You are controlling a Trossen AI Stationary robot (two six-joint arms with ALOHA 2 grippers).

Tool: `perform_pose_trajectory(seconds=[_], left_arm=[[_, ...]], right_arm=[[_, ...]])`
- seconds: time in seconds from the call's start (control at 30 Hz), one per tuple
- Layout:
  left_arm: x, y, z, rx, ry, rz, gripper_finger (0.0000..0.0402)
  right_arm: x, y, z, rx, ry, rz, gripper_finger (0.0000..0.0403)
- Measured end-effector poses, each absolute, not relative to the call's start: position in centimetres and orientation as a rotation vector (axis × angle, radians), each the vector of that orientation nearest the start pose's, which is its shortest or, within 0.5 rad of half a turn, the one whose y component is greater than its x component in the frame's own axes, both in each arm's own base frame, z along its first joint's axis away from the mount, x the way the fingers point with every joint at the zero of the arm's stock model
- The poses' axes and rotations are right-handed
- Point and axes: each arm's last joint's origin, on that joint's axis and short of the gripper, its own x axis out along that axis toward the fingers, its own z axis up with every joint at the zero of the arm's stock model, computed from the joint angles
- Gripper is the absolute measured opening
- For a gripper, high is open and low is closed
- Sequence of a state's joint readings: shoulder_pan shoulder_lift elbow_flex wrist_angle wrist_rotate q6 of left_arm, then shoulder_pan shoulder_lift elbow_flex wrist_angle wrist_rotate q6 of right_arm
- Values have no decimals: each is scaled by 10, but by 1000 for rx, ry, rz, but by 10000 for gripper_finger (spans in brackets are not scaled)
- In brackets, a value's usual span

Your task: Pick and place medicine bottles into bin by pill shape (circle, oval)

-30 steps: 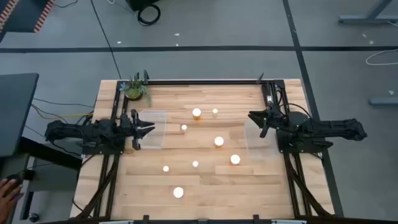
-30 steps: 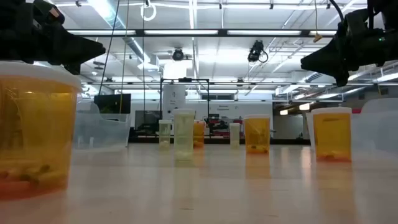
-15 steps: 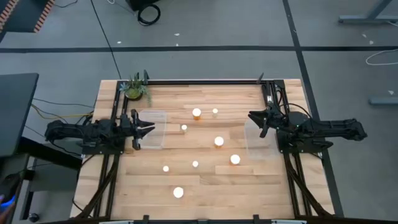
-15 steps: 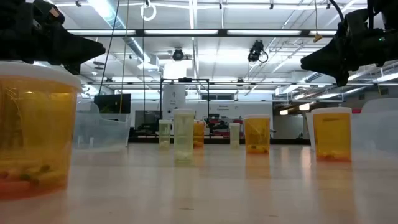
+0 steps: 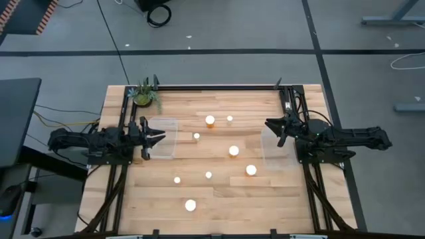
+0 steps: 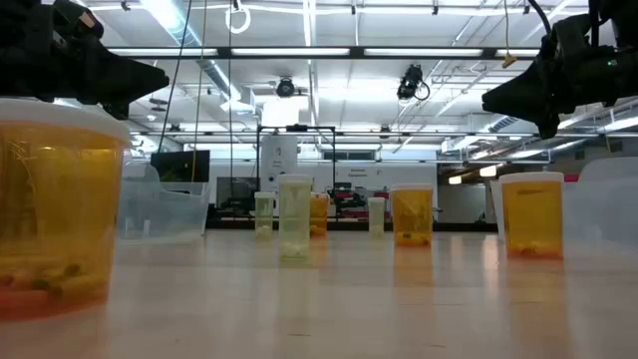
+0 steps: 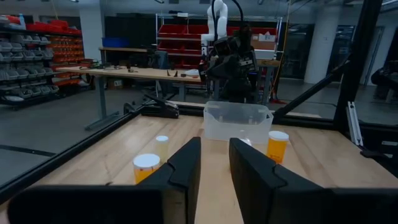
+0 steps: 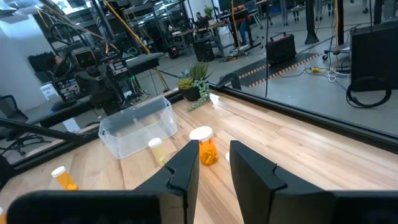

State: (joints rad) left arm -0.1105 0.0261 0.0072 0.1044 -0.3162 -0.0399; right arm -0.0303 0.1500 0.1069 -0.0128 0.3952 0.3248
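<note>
I see both arms idle: left gripper [image 5: 159, 137] and right gripper [image 5: 270, 126] over their clear bins, jaws slightly parted, empty. Medicine bottles [image 5: 234, 151] scattered mid-table between them.

In the high view the medicine bottles [image 5: 234, 151] spread over the table [image 5: 219, 212] are only bright white dots, too small to show pill shapes or labels. The two clear bins [image 5: 161, 138] by the table's left and right edges are faint outlines, their contents unreadable. In the low view the nearest bottle [image 6: 55, 209] is cut off by the picture's left edge, and the far bottles are blurred. The potted plant [image 5: 144, 93] at the table's far left corner shows no detail
</note>
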Motion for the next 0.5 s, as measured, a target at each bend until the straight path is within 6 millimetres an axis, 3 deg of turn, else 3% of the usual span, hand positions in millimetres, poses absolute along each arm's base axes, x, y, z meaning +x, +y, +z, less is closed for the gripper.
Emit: perform_pose_trajectory(seconds=[0.5], left_arm=[[97, -2, 174, -58, -88, 204, 87]], right_arm=[[100, -14, 187, 310, -14, -430, 97]])
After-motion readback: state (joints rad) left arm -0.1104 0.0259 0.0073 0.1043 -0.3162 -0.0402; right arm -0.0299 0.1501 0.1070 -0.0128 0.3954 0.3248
